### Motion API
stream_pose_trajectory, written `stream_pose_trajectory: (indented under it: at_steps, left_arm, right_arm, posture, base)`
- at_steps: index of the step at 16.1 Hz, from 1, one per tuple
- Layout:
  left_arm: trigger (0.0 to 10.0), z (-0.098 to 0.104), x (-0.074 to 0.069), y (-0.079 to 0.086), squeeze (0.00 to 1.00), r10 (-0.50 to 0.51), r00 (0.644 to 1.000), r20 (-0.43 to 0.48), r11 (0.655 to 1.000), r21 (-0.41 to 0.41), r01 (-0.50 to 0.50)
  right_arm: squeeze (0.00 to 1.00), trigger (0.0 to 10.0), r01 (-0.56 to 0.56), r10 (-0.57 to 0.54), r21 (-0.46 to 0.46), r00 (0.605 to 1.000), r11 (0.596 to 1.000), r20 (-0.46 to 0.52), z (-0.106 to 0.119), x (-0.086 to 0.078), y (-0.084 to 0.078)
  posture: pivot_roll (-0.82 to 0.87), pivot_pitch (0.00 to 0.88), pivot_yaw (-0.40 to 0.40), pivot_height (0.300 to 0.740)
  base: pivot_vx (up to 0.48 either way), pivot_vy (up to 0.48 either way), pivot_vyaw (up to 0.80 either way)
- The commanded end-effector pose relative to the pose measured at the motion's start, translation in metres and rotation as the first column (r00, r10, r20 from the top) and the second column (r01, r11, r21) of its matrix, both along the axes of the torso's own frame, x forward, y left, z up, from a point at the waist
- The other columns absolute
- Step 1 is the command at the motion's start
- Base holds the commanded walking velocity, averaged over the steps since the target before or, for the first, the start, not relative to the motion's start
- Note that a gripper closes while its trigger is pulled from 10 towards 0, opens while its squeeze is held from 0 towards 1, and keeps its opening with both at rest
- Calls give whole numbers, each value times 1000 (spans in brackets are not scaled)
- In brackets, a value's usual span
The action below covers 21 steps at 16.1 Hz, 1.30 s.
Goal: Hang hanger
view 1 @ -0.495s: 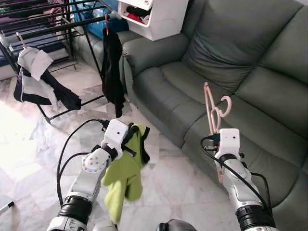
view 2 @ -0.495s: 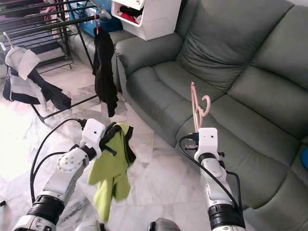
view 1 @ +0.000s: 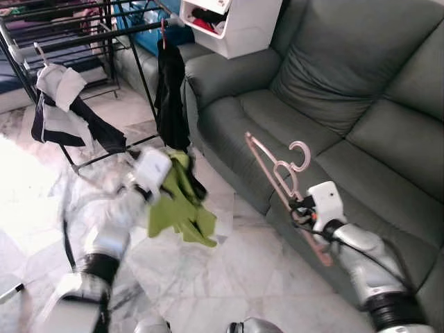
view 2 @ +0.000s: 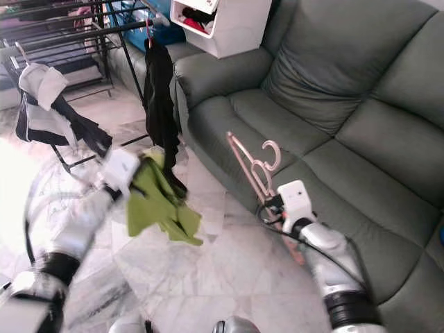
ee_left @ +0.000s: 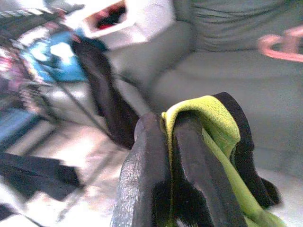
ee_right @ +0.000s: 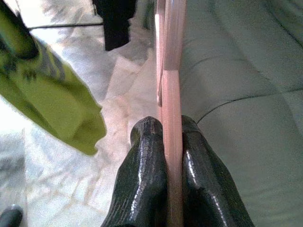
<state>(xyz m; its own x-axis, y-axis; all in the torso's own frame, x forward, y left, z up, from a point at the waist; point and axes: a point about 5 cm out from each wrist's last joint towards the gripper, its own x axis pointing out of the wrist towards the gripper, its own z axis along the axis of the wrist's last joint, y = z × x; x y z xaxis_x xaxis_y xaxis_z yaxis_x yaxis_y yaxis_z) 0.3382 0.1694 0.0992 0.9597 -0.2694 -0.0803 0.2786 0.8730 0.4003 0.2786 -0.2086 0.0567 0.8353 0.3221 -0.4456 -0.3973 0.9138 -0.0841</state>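
A pink hanger is tilted to the left over the sofa's front edge, and my right gripper is shut on its lower bar. In the right wrist view the fingers clamp the pink bar between them. My left gripper, blurred by motion, is shut on a lime-green garment with black trim, which dangles over the marble floor. In the left wrist view the green cloth is pinched between the two fingers. A black drying rack stands at the far left.
A black garment hangs from the rack's end near the sofa arm. A white and black garment hangs further left. A grey-green sofa is on the right, and a white box rests on its arm.
My left arm has swung up and away toward the rack with the green garment. The right gripper has tilted the hanger from upright to leaning left. The camera has shifted slightly.
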Motion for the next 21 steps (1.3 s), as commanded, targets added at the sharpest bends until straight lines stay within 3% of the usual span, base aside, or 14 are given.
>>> stream_pose_trajectory:
  at_steps: [1, 3, 8, 9, 10, 13, 17, 21]
  left_arm:
    - [10000, 11, 8, 3, 0, 34, 998, 47, 999, 19, -35]
    - [10000, 22, 19, 10, 0, 61, 996, 67, 998, 17, -63]
    - [10000, 28, 21, 6, 0, -49, 994, 95, 999, 5, 49]
    - [10000, 27, 21, 7, 0, -61, 993, 98, 997, 42, 57]
    - [10000, 27, 21, 7, 0, -60, 993, 98, 997, 43, 56]
    - [10000, 27, 22, 9, 0, -53, 993, 106, 998, 41, 49]
    - [10000, 30, 21, 0, 0, -109, 986, 126, 994, 19, 108]
    - [10000, 36, 16, -12, 0, -206, 964, 165, 977, -18, 212]
  right_arm:
    - [0, 10000, -81, 81, 14, 996, 997, 23, 13, 3, 3]
    - [0, 10000, -200, 199, 21, 980, 980, 16, 27, 2, 1]
    - [0, 10000, -351, 356, 122, 934, 928, -23, 42, -10, -6]
    - [0, 10000, -435, 449, 169, 892, 885, -54, 49, -19, -6]
    - [0, 10000, -455, 473, 183, 878, 871, -69, 53, -21, -8]
    - [0, 10000, -480, 502, 177, 857, 860, -114, 54, -24, -17]
    - [0, 10000, -510, 542, 199, 825, 837, -162, 44, -31, -11]
    - [0, 10000, -520, 542, 156, 820, 840, -183, 36, -25, -11]
  posture:
    - [-80, 38, -68, 740]
    - [-89, 37, -65, 740]
    - [-98, 37, -64, 740]
    - [-96, 37, -63, 740]
    - [-96, 37, -63, 740]
    - [-98, 33, -66, 740]
    - [-90, 30, -63, 740]
    - [-84, 26, -69, 740]
  base:
    - [0, 0, 0]
    - [0, 0, 0]
    - [0, 0, 0]
    - [0, 0, 0]
    - [0, 0, 0]
    - [0, 0, 0]
    - [0, 0, 0]
    - [0, 0, 0]
